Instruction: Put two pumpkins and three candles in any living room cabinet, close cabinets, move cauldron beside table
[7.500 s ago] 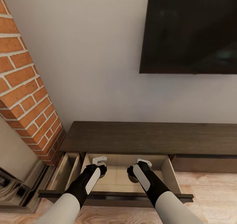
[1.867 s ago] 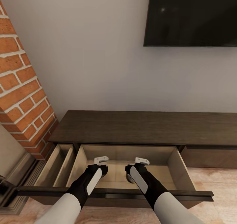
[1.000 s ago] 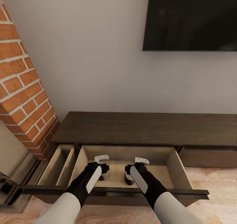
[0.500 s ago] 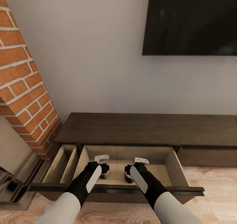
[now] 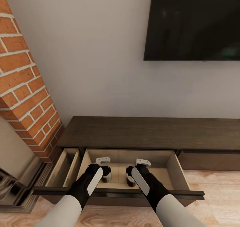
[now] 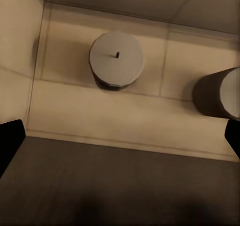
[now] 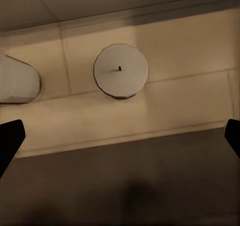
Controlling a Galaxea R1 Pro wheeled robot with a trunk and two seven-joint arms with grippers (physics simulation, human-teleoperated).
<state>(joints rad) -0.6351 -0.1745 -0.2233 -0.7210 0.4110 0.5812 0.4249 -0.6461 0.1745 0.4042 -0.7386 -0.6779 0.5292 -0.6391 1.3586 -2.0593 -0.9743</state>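
**Two candles down in the open drawer, both pincers released above them**

The cabinet (image 5: 146, 132) stands against the wall under the TV (image 5: 193, 23), its wide drawer (image 5: 173, 168) pulled out over the plank floor. On the pale drawer bottom sit two squat grey candles. The left wrist view looks straight down on one candle (image 6: 116, 59), wick up, with the second candle (image 6: 220, 93) beside it at the frame edge. The right wrist view looks down on that second one.

The left pincer (image 5: 105, 173) and the right pincer (image 5: 130, 176) hang over the drawer, each spread wide and grasping nothing. In the wrist views the dark fingertips (image 6: 10, 141) sit far apart at the frame edges, well clear of the wax.

The step in hand looks like the retreat. Lift both arms straight up until the fingers clear the drawer's front panel (image 5: 116, 192), so neither stub is knocked over. Then press the panel evenly from both sides, since the drawer is wide and may skew
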